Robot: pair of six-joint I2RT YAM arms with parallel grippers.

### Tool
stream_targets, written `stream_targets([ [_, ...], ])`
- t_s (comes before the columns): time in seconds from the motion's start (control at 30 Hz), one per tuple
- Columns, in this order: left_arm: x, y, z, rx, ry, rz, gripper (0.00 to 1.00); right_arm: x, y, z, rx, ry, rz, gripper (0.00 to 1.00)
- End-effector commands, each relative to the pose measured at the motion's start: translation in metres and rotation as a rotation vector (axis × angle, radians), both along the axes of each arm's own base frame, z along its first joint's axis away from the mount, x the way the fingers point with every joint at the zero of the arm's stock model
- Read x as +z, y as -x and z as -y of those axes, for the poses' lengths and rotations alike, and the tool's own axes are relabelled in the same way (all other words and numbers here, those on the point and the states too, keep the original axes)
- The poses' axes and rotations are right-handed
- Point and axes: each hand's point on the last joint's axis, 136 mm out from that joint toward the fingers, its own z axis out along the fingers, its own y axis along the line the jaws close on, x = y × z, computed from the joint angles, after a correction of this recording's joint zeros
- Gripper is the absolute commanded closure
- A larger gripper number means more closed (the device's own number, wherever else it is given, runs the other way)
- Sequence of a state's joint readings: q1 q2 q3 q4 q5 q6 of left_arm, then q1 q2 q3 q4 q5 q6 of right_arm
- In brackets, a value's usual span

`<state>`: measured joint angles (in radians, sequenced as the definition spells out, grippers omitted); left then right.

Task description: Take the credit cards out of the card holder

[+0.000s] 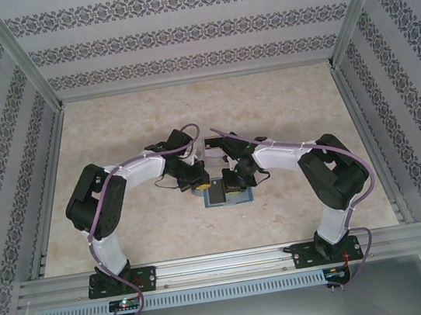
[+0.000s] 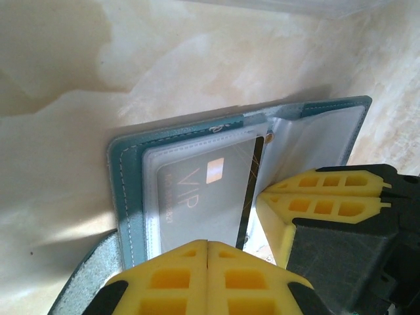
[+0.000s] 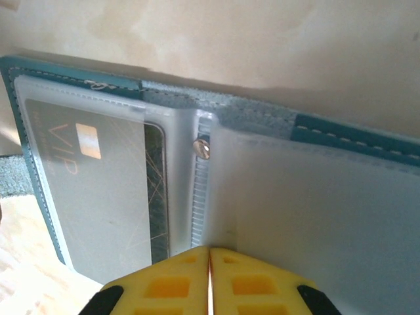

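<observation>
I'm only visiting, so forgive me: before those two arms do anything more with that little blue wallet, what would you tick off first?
1. Card holder lying open: ok.
2. VIP card taken out: not ok, it sits inside the holder.
3. Left pincer shut at the holder's left edge: ok.
4. Right pincer shut near the middle fold: ok.
5. Either pincer really pinching something: cannot tell.
6. Pincers clear of each other: ok, close but apart in the left wrist view.
</observation>
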<state>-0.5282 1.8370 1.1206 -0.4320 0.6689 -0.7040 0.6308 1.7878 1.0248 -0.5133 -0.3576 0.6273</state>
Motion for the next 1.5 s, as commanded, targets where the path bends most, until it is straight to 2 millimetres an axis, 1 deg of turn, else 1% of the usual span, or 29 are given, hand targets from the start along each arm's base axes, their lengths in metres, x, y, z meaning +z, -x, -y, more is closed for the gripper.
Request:
stream_targets([
  [0.0, 0.003, 0.003, -0.008, 0.003, -0.020, 0.009, 1.00, -0.012, -0.006, -0.010, 0.044, -0.002, 0.010, 0.91],
  [0.13, 0.000, 0.006, -0.011, 0.001, -0.033, 0.001, 1.00, -0.011, -0.003, -0.025, 0.090, -0.024, 0.005, 0.91],
  [0.3, -0.002, 0.007, -0.013, -0.004, -0.042, 0.000, 1.00, -0.009, -0.001, -0.035, 0.117, -0.037, 0.001, 0.91],
  [0.43, -0.008, 0.012, -0.017, -0.008, -0.064, -0.016, 1.00, -0.004, -0.001, -0.030, 0.103, -0.017, 0.014, 0.91],
  [0.6, -0.012, 0.018, -0.023, -0.013, -0.090, -0.026, 1.00, 0.010, -0.004, -0.022, 0.058, -0.003, 0.038, 0.87],
  [0.73, -0.017, 0.021, -0.027, -0.021, -0.115, -0.035, 1.00, 0.021, -0.007, -0.026, 0.030, -0.034, 0.059, 0.85],
  [0.8, -0.019, 0.022, -0.030, -0.025, -0.139, -0.034, 1.00, 0.024, -0.009, -0.031, 0.018, -0.069, 0.060, 0.84],
  [0.9, -0.023, 0.022, -0.033, -0.032, -0.161, -0.039, 1.00, 0.024, -0.011, -0.038, 0.007, -0.112, 0.045, 0.83],
  [1.07, -0.025, 0.023, -0.033, -0.035, -0.160, -0.045, 1.00, 0.021, -0.013, -0.049, 0.005, -0.152, 0.024, 0.83],
  [1.3, -0.027, 0.024, -0.032, -0.038, -0.159, -0.052, 1.00, 0.011, -0.015, -0.047, 0.003, -0.123, 0.011, 0.80],
  [1.47, -0.026, 0.024, -0.032, -0.040, -0.159, -0.054, 1.00, 0.005, -0.015, -0.042, 0.004, -0.092, 0.008, 0.79],
])
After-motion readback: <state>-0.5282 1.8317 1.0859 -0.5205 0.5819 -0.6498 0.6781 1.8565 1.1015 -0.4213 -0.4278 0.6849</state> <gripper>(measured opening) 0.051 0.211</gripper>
